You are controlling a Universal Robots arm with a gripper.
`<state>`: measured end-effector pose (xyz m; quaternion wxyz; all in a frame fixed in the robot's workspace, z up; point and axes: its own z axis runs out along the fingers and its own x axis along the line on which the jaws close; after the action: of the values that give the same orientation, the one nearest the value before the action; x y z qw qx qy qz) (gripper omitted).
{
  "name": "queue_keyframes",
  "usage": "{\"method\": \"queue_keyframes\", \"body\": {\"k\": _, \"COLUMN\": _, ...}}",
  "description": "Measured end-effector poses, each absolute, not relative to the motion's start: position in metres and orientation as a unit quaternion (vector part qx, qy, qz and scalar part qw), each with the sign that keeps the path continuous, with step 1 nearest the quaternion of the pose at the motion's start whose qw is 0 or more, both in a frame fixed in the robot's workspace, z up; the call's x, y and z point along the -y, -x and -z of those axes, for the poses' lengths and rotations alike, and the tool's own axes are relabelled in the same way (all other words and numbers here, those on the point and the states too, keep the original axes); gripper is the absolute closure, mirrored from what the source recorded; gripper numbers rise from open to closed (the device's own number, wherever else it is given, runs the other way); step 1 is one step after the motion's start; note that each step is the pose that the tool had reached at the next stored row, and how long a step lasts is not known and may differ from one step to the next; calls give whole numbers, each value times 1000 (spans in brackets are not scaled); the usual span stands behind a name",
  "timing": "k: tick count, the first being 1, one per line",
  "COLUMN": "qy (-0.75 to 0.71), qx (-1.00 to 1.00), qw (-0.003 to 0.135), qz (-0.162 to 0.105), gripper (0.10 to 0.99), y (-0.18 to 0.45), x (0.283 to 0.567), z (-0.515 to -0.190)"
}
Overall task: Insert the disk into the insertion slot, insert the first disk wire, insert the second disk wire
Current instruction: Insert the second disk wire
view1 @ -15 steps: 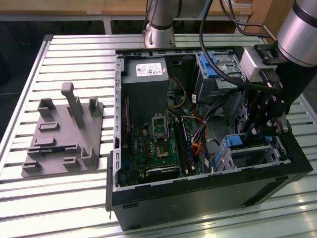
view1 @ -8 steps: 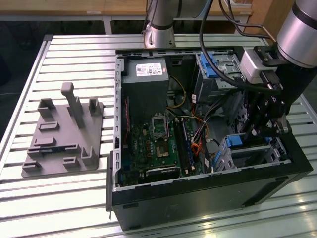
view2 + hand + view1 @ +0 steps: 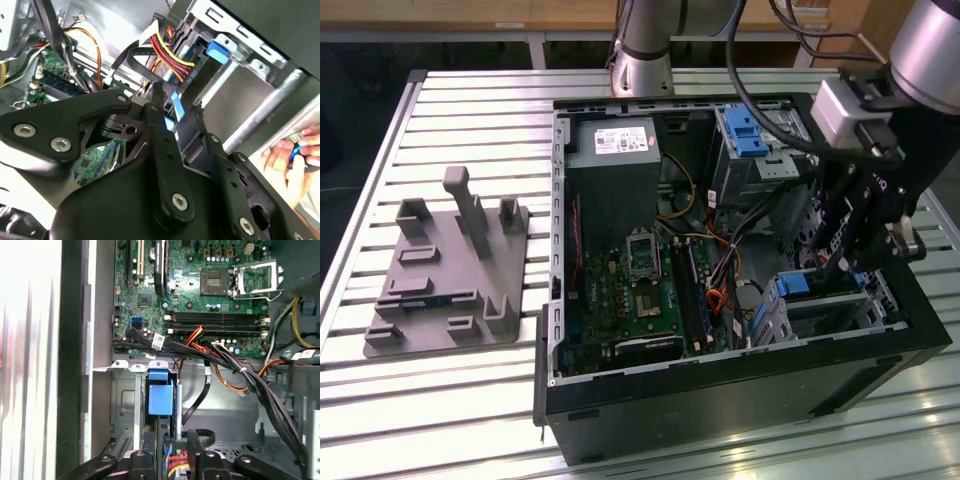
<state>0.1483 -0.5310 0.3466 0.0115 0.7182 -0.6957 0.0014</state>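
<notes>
**Disk in the slot, wires not yet in hand**

Your gripper (image 3: 850,262) hangs inside the open case (image 3: 720,400), at the exterior view's right, just over the slot (image 3: 840,310). In the first wrist view the disk (image 3: 161,395) sits down in that grey cage, its blue carrier end-on between the metal walls, so I judge the first step done or all but done. In the second wrist view the fingers (image 3: 159,125) are part open, with something blue at their tips; you cannot tell from these frames whether it is a connector or the carrier. The wire bundle (image 3: 225,357) lies loose across the board's edge, near the cage. Neither plug can be seen seated, so both wire steps look unfinished.
</notes>
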Motion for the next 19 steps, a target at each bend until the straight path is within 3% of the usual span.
{"method": "queue_keyframes", "body": {"k": 9, "qy": -718, "qx": 696, "qw": 11, "qz": -1, "gripper": 694, "y": -148, "x": 531, "z": -387}}
{"method": "queue_keyframes", "body": {"k": 19, "qy": -718, "qx": 696, "qw": 11, "qz": -1, "gripper": 694, "y": -148, "x": 531, "z": -390}}
